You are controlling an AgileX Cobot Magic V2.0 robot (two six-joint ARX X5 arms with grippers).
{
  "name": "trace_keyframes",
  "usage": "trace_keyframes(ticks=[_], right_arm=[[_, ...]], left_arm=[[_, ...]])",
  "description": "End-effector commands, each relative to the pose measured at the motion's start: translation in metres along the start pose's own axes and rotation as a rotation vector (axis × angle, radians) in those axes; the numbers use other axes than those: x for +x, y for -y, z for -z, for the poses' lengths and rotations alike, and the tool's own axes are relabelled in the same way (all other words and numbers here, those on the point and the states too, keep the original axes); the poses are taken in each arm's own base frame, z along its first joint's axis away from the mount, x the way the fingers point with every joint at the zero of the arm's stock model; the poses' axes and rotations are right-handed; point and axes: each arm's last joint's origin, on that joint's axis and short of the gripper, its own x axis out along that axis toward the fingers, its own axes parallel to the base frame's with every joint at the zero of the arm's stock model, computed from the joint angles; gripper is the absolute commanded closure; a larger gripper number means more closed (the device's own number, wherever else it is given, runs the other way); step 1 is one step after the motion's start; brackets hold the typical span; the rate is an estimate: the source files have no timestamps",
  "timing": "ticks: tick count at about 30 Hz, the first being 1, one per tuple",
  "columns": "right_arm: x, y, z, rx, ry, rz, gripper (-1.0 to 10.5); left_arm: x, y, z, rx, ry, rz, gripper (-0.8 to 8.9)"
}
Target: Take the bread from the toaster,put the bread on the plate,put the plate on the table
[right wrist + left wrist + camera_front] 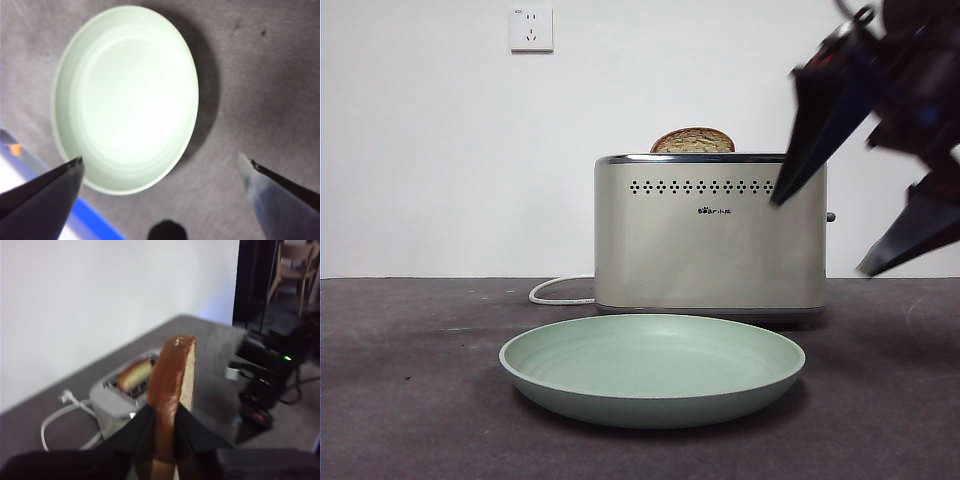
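Grey table [400, 400] carries one toaster [710, 235], one plate [650, 365]; two slices: left gripper [165, 427] clamps the bread [172, 385], second slice [693, 141] half-hidden at toaster's 12 o'clock; right gripper [162, 167] spread wide.

A lab-like test room: a bare white wall [420, 150] with one socket [531, 29], a grey table [400, 380], electronics with a green light [286, 358] nearby.

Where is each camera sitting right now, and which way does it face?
Front view: low at table height, facing the plate, the toaster and the wall; a dark gripper enters top right.
Left wrist view: high up, looking down at the toaster; the left gripper is shut on the bread.
Right wrist view: above, facing down at the plate; the right gripper is open.
Shared: toaster in front and left; plate in front and right.
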Motion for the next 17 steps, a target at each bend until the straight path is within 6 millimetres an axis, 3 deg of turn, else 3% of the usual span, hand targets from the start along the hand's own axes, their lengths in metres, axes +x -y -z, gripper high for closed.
trace_keyframes(ticks=[1,8,11,14,17], right_arm=[[0.018,0.000,-0.003,-0.008,-0.036,0.044,4.2],[0.058,0.004,-0.006,-0.004,-0.098,0.047,4.3],[0.071,0.006,-0.007,0.002,-0.110,0.043,5.4],[0.079,0.007,-0.007,0.003,-0.124,0.041,5.6],[0.085,0.007,-0.008,-0.005,-0.121,0.040,7.3]], left_arm=[[-0.005,0.004,0.011,-0.001,-0.036,0.007,8.19],[-0.008,0.013,0.058,-0.065,-0.117,0.020,8.19],[-0.009,0.017,0.077,-0.100,-0.148,0.024,8.19],[-0.008,0.020,0.097,-0.128,-0.177,0.027,8.19],[-0.006,0.023,0.114,-0.163,-0.202,0.041,8.19]])
